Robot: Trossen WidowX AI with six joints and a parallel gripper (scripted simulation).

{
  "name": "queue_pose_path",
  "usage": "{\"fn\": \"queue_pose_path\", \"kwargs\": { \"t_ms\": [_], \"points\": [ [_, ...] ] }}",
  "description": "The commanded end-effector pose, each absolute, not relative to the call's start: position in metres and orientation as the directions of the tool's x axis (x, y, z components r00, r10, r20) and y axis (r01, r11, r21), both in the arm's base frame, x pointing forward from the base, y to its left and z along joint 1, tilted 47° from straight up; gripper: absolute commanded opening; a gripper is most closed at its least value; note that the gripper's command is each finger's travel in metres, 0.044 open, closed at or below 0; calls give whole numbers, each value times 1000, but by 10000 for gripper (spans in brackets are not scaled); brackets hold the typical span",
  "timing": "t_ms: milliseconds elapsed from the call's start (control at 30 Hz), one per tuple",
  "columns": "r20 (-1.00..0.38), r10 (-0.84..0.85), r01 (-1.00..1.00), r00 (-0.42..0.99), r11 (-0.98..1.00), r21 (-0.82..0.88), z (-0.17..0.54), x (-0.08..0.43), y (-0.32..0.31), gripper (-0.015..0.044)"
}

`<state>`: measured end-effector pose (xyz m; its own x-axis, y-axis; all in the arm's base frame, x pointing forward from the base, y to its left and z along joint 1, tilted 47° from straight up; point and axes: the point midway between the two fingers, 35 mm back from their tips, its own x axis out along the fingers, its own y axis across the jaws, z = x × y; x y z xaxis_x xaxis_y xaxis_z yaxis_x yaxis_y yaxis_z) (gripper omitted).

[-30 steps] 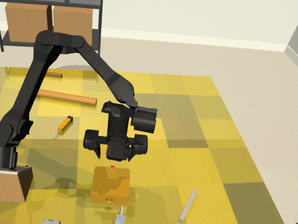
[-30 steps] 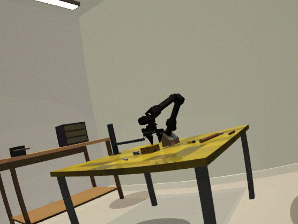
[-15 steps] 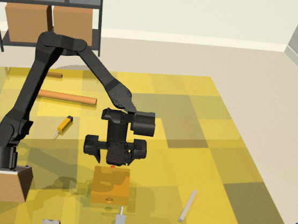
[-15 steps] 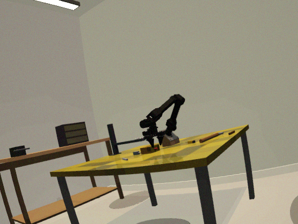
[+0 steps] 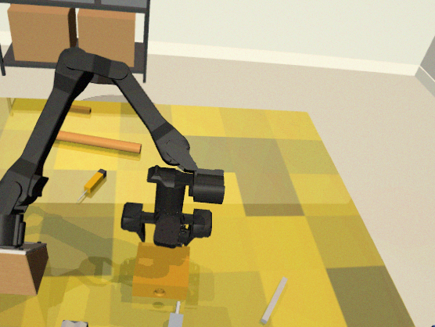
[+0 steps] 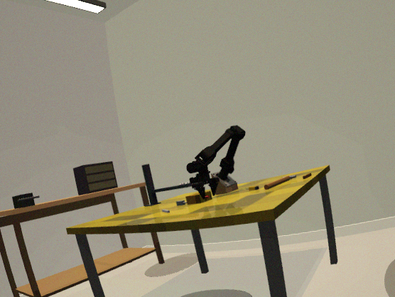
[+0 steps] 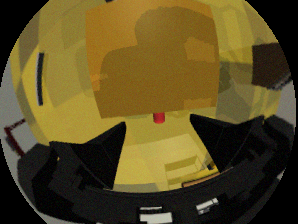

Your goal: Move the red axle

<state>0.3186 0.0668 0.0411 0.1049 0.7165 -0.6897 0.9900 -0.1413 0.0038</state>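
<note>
Red axle: still seated in beam, end protruding. Tool: opened wide, unloaded, at beam. Extraction, placement in V-blocks, final withdrawal: outstanding.

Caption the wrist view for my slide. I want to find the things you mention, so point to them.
Open black pincer [image 5: 167, 256] [image 6: 209, 195] [image 7: 158, 120] beside the orange block-shaped beam [image 5: 161, 270] [image 6: 193, 199] [image 7: 155, 60], the red cylindrical axle's end [image 6: 207, 196] [image 7: 159, 118] protruding between its spread fingers.

Pale, plain walls meet a beige floor; a long white ceiling light glows overhead, and over there a brown wooden workbench carries a dark box-shaped cabinet with three olive drawer fronts.
</note>
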Motion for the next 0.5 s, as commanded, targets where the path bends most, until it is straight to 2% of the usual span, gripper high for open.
{"fn": "queue_pose_path", "kwargs": {
  "t_ms": [0, 467],
  "points": [
    [-690, 716, 990, 105, -141, 4, 41, 319, 67, 414],
    [-690, 716, 990, 105, -141, 4, 41, 319, 67, 46]
  ]
}}
